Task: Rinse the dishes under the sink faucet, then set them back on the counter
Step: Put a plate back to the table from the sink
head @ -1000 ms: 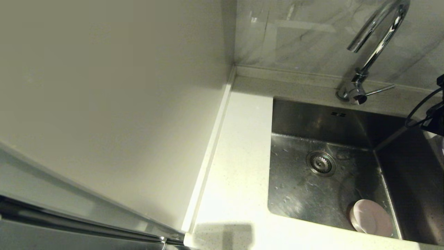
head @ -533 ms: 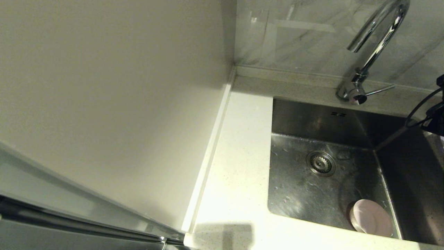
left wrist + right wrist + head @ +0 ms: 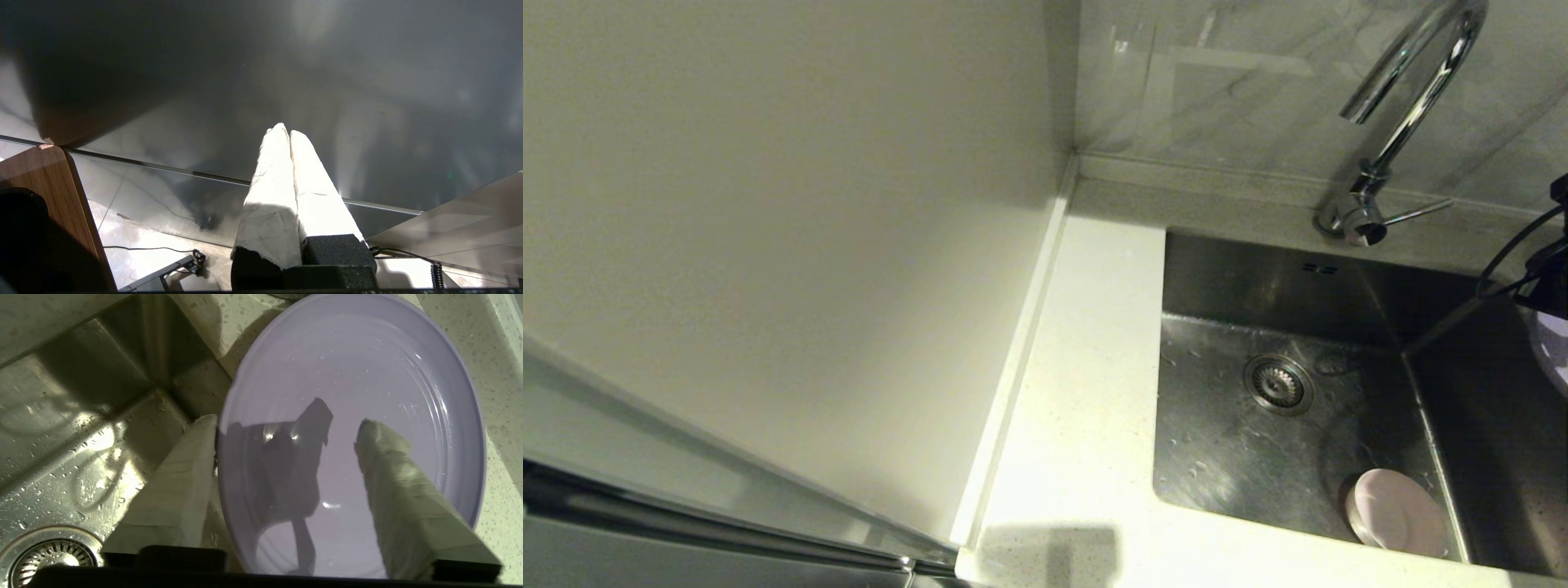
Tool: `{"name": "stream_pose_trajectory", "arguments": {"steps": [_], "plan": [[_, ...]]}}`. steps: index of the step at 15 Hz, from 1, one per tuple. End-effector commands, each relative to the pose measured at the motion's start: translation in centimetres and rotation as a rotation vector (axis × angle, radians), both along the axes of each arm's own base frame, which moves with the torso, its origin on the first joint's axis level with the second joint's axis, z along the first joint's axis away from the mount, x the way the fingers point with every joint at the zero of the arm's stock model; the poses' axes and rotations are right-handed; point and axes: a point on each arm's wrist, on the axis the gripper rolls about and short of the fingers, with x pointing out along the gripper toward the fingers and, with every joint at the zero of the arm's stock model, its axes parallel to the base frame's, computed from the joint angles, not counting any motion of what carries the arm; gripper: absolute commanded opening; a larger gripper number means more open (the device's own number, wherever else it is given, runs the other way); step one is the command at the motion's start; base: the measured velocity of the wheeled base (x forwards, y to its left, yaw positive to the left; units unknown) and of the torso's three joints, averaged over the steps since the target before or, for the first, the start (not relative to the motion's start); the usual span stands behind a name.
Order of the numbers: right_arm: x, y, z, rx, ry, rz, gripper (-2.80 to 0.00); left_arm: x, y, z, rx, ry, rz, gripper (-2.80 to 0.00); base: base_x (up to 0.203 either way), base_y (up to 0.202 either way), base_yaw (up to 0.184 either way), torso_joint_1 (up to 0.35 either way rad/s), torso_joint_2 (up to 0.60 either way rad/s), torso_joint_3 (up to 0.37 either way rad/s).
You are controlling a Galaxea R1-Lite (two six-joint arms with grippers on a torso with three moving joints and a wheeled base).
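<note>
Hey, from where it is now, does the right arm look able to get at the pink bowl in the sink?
Probably yes. The bowl lies alone in the sink with nothing over it. The right pincer is open around the plate rim at the sink's right edge, so it must clear that first.

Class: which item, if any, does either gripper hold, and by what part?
Nothing held. Right gripper stands open astride the lavender plate's rim; left gripper is shut, empty.

No legible text, label, brand or number anywhere
</note>
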Motion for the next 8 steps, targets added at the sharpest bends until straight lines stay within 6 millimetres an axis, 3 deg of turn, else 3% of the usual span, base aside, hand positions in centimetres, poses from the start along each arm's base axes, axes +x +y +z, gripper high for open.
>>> {"name": "stream_pose_trajectory", "arguments": {"steps": [1,8], "plan": [[0.05,-0.07,0.08,-0.002,-0.003,-0.005,0.0,0.02,0.0,-0.07,-0.001,0.002,0.0,-2.8,0.0,0.0,0.0,0.0,0.0,0.0],[0.34,0.06,-0.04,-0.004,-0.003,-0.003,0.0,0.02,0.0,-0.04,-0.001,0.001,0.0,-2.8,0.0,0.0,0.0,0.0,0.0,0.0]]}}
